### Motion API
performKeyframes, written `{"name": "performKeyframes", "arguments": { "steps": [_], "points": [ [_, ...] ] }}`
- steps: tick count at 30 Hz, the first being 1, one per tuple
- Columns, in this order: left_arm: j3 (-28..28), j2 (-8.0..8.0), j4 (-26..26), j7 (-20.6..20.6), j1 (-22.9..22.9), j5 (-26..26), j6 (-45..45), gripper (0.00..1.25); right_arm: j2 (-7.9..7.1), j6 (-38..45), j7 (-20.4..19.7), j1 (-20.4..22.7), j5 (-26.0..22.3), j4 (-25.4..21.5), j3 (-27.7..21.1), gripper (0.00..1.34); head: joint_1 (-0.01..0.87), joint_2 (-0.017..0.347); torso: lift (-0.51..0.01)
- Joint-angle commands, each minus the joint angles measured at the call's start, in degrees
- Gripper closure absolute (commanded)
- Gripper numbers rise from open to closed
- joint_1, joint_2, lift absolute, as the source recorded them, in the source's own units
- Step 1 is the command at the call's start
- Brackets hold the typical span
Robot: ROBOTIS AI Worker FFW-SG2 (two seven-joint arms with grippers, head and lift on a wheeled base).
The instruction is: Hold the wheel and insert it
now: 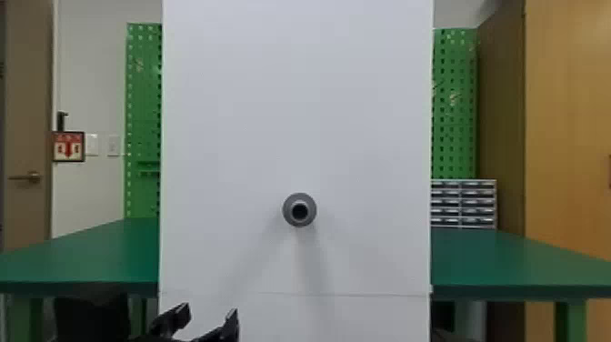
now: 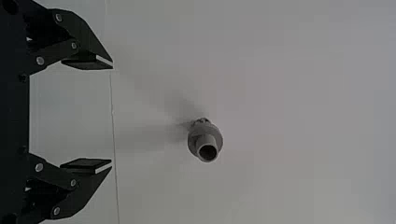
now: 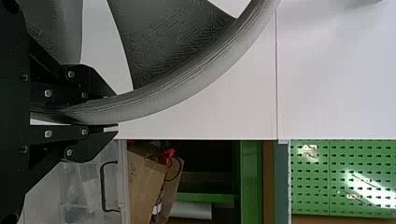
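While head view shows left claw (image 1: 209, 312) spread, right wrist view adds wheel (image 3: 187, 81), clamped in right claw (image 3: 116, 113)

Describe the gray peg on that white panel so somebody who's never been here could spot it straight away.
Find the tall white panel standing before the green table. Above its thin horizontal seam, midway across, a gray peg sticks out. Unlike the large gray wheel in the right gripper, it's small, with a dark open end.
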Motion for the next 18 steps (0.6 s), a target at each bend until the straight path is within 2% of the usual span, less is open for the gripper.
{"name": "performKeyframes", "arguments": {
  "steps": [1, 18],
  "points": [
    [0.0, -0.04, 0.0, 0.0, 0.0, 0.0, 0.0, 0.50, 0.00, 0.0, 0.0, 0.0, 0.0, 0.0, -0.1, 1.18, 0.000, 0.051, -0.485],
    [-0.2, 0.04, 0.0, 0.1, 0.0, -0.4, 0.0, 0.50, 0.09, 0.0, 0.0, 0.1, -0.2, 0.1, -0.2, 1.18, 0.000, 0.051, -0.485]
  ]
}}
